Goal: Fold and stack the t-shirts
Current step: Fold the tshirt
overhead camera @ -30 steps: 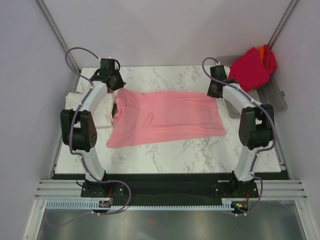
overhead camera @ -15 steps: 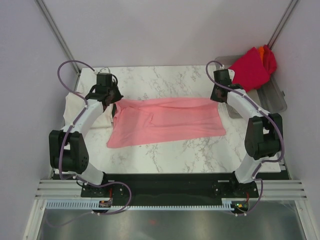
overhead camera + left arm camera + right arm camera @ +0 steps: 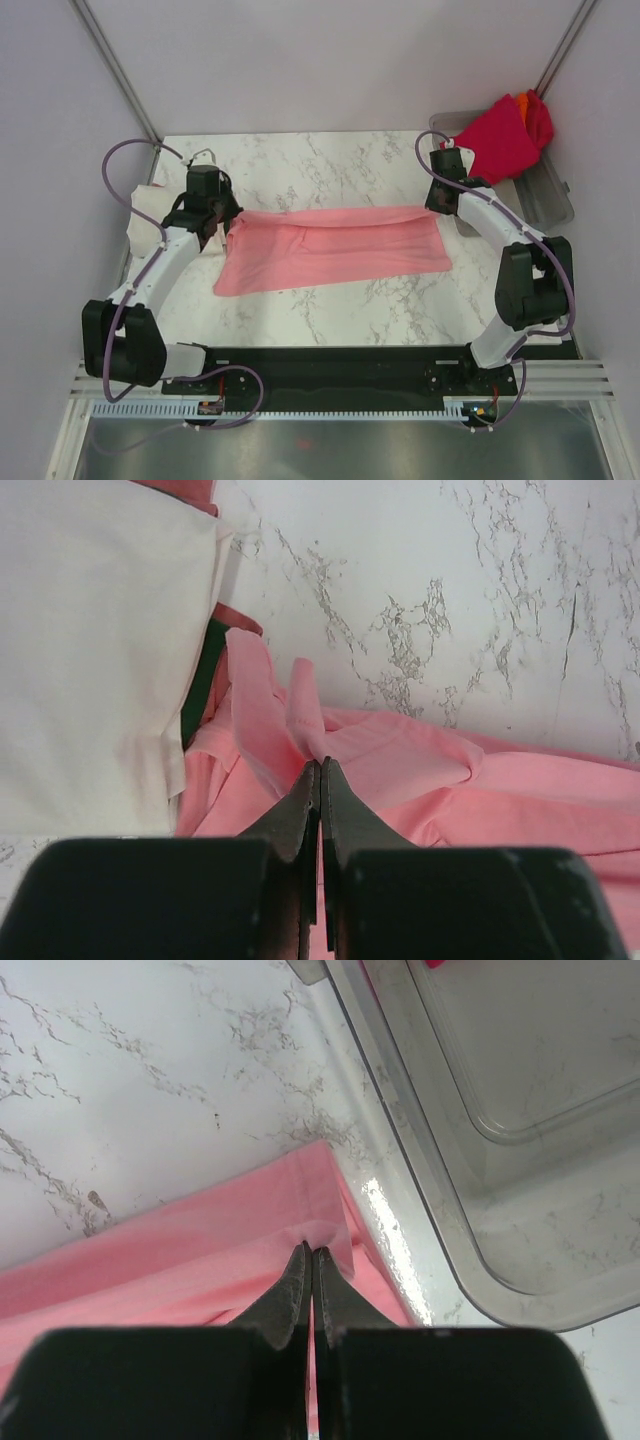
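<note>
A light pink t-shirt (image 3: 330, 248) lies across the middle of the marble table, its far edge lifted and drawn over towards the near side. My left gripper (image 3: 222, 222) is shut on the shirt's far left corner (image 3: 300, 720). My right gripper (image 3: 436, 204) is shut on the far right corner (image 3: 315, 1232). A cream-white folded shirt (image 3: 152, 205) lies at the left edge, also in the left wrist view (image 3: 90, 650). A crimson shirt (image 3: 500, 135) with orange cloth (image 3: 524, 100) behind it sits piled at the back right.
A grey translucent plastic tray (image 3: 545, 195) stands at the right edge under the crimson pile; its rim (image 3: 420, 1160) lies close beside my right gripper. Bare marble (image 3: 330, 155) lies beyond the pink shirt. Enclosure walls stand on three sides.
Both grippers have pulled the pink shirt's far edge towards the near side, folding it over; the visible pink area has become a narrower band. Both arms have swung outward.
</note>
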### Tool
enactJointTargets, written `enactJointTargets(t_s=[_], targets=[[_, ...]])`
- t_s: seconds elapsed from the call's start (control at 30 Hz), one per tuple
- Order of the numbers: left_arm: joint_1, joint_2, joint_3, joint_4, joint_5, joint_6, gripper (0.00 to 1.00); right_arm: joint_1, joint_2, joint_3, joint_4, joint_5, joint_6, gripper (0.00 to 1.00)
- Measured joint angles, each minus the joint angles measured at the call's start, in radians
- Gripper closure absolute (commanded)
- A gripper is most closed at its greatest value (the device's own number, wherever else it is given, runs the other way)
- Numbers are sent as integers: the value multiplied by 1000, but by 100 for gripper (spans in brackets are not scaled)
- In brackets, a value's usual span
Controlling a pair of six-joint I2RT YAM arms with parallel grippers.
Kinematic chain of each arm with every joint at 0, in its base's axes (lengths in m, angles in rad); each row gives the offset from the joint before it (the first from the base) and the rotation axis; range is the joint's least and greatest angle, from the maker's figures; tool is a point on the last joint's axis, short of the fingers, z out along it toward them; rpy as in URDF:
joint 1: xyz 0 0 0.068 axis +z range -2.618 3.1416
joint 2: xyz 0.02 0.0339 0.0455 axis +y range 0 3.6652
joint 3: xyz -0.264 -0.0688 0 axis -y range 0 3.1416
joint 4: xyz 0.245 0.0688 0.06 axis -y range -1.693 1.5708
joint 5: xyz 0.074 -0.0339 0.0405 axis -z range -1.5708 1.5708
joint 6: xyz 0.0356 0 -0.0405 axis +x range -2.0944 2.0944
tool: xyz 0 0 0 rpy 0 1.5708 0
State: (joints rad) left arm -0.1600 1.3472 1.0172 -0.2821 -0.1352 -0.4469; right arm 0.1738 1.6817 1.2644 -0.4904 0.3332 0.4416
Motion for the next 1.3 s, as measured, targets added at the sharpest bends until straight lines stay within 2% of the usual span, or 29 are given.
enactJointTargets(t_s=[0.37, 0.57, 0.63, 0.73, 0.77, 0.87, 0.9, 0.97, 1.0, 1.1, 1.17, 1.3], targets=[[-53, -169, -103, -26, -52, -1, 98, 0, -13, -48, -3, 47, 24, 100], [-67, -216, -220, -31, -56, -13, 98, 0, -19, -114, 6, 61, 46, 100], [-67, -231, -278, -36, -55, -24, 98, 0, -32, -148, 13, 63, 53, 98], [-67, -274, -352, -48, -42, -44, 96, 0, -64, -200, 23, 68, 69, 90], [-68, -296, -376, -57, -37, -52, 93, 0, -77, -217, 32, 68, 74, 75], [-72, -373, -443, -61, -7, -79, 77, 0, -129, -266, 54, 70, 95, 66], [-74, -404, -464, -63, 11, -87, 61, 0, -151, -282, 59, 71, 100, 63], [-79, -466, -501, -64, 42, -106, 46, 0, -200, -313, 78, 71, 108, 55], [-81, -497, -516, -68, 55, -113, 22, 0, -233, -332, 89, 68, 113, 51], [-85, -578, -542, -80, 88, -138, 14, 13, -344, -387, 121, 42, 121, 49], [-85, -592, -543, -80, 95, -145, 13, 40, -405, -408, 148, -2, 125, 50], [-84, -478, -494, -87, 112, -151, 12, 148, -425, -407, 213, -113, 135, 51]])
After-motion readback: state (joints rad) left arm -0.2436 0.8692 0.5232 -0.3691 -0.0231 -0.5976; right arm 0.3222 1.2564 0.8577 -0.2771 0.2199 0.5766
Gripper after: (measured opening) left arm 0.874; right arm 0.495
